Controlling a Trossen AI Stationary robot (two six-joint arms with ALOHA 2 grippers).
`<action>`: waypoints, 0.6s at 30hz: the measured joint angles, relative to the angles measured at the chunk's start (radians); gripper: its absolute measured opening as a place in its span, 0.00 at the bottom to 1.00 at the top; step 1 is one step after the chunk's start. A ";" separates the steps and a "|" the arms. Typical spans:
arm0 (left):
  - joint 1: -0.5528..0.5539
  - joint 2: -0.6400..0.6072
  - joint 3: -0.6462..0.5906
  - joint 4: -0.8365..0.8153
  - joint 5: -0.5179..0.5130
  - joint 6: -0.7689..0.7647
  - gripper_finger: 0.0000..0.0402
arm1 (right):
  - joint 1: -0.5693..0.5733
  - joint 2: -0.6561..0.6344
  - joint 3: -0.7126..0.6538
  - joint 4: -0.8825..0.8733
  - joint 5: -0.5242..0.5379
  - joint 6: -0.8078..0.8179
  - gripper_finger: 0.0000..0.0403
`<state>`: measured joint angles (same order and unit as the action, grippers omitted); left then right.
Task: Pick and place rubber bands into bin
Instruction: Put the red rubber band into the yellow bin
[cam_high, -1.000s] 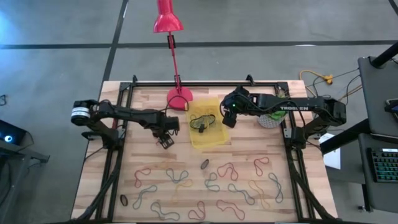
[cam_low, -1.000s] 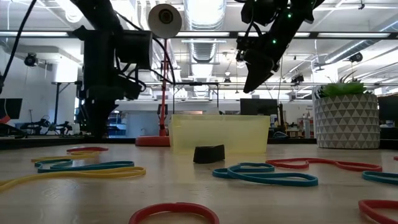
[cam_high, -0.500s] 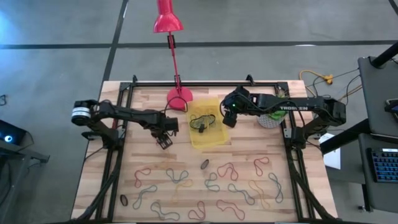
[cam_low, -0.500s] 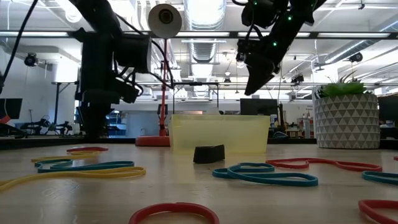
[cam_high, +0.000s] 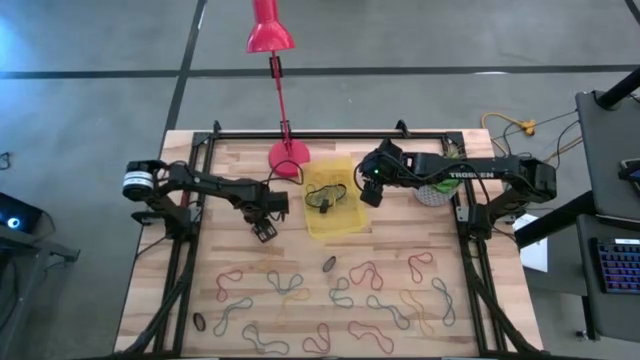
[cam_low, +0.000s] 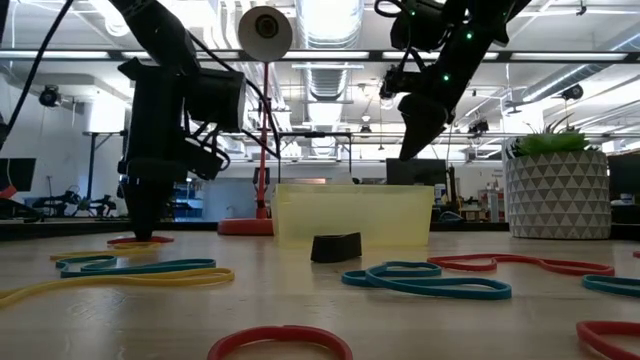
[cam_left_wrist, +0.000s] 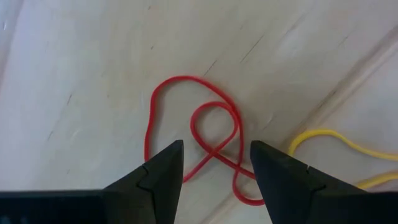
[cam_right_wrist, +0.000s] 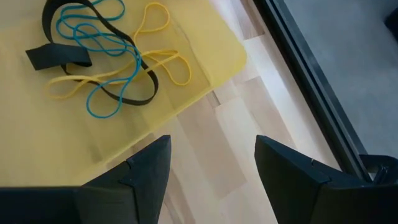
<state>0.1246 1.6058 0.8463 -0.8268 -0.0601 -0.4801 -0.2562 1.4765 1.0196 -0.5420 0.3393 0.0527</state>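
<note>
Many rubber bands (cam_high: 340, 295) in red, blue, green, yellow and black lie loose on the near half of the wooden table. The yellow translucent bin (cam_high: 340, 225) stands at mid-table and holds blue, yellow and black bands (cam_right_wrist: 106, 56). My left gripper (cam_left_wrist: 214, 146) points straight down, open, just above a twisted red band (cam_left_wrist: 199, 124) that lies flat on the table; a yellow band (cam_left_wrist: 336, 146) lies beside it. In the high view the left gripper (cam_high: 264, 230) is left of the bin. My right gripper (cam_high: 368, 195) hangs open over the bin's right edge, with nothing between its fingers.
The red lamp's round base (cam_high: 290, 158) stands by the bin's back left corner, and a white patterned pot (cam_low: 556, 190) stands at the far right. A folded black band (cam_low: 335, 246) lies just in front of the bin. Black frame rails (cam_high: 195, 230) run along both table sides.
My left gripper has sunk straight down toward the table and the red band below it, still open. The bands and the bin have stayed in place.
</note>
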 joint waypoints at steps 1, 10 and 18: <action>0.000 0.000 0.000 0.001 0.000 0.000 0.44 | 0.000 0.000 -0.001 0.000 0.000 0.000 0.54; 0.001 0.019 -0.025 0.061 0.057 0.113 0.31 | 0.000 0.000 -0.001 0.000 0.000 0.000 0.54; 0.009 0.052 -0.048 0.112 0.108 0.182 0.05 | 0.000 0.000 -0.001 0.001 0.000 0.026 0.54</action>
<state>0.1331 1.6578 0.7979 -0.7145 0.0483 -0.2977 -0.2558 1.4765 1.0187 -0.5411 0.3392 0.0784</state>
